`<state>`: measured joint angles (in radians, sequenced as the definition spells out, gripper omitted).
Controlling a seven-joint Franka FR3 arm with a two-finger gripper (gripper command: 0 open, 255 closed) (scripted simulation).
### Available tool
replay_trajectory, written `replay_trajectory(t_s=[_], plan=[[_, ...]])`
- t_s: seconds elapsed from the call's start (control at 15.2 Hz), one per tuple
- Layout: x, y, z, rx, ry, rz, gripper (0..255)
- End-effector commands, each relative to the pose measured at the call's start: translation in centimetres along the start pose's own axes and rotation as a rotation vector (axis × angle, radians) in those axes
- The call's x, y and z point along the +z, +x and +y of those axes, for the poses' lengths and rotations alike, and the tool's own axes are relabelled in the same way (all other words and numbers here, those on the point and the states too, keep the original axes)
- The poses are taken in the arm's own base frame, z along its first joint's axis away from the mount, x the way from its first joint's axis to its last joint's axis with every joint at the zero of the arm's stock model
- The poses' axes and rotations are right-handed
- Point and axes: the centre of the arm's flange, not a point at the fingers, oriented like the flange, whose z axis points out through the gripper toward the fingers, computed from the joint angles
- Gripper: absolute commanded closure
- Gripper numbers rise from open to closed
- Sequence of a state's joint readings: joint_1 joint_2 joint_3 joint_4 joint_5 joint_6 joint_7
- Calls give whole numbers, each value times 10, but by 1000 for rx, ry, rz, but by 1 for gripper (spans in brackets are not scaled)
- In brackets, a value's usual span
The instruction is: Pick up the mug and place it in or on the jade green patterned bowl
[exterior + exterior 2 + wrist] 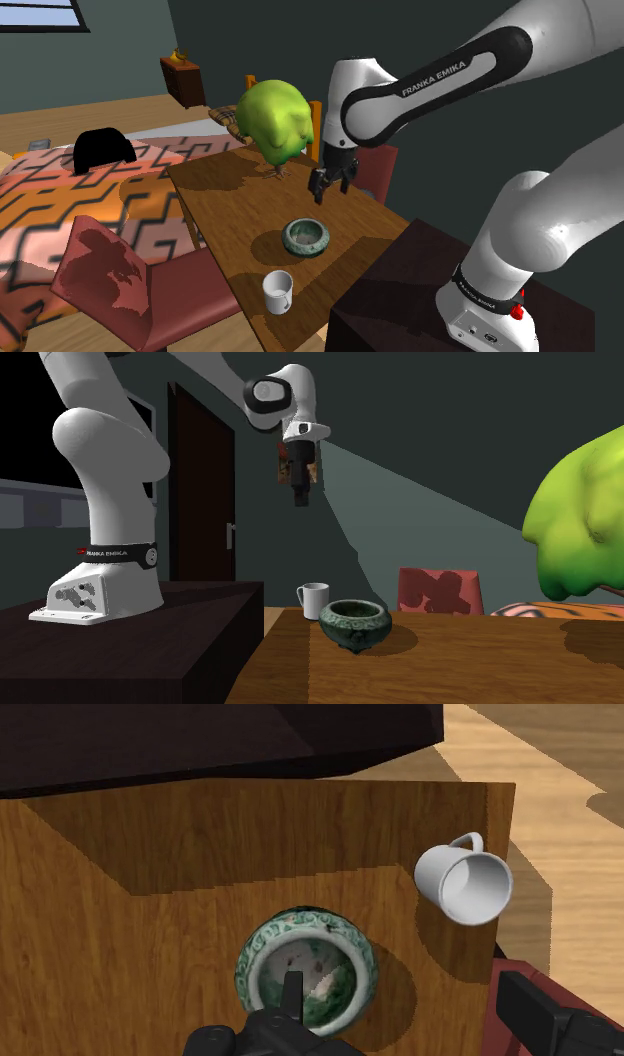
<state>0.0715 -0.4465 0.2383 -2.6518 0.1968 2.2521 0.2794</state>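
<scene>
A white mug (278,292) stands upright near the wooden table's (225,205) near end, handle towards the stand. The jade green patterned bowl (304,238) sits a little farther along the table, empty. My black gripper (330,192) hangs open and empty well above the table, beyond the bowl. The second exterior view shows the gripper (300,497) high above the mug (313,599) and bowl (354,624). In the wrist view the bowl (305,969) lies below the gripper (410,1009), and the mug (465,884) is off to one side by the table's corner.
A large lumpy green object (275,120) sits at the table's far end. A red chair (120,280) stands by the table on the shoulder view's left, in front of a bed with an orange patterned cover (60,200). The dark stand (400,290) adjoins the table near the mug.
</scene>
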Motion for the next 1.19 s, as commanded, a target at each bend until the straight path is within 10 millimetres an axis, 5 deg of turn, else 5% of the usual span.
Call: replay_trajectory(t_s=[0.0, 1.12], plan=[[26, 5, -12, 2, 1, -7, 0], [232, 31, -101, 13, 0, -78, 0]])
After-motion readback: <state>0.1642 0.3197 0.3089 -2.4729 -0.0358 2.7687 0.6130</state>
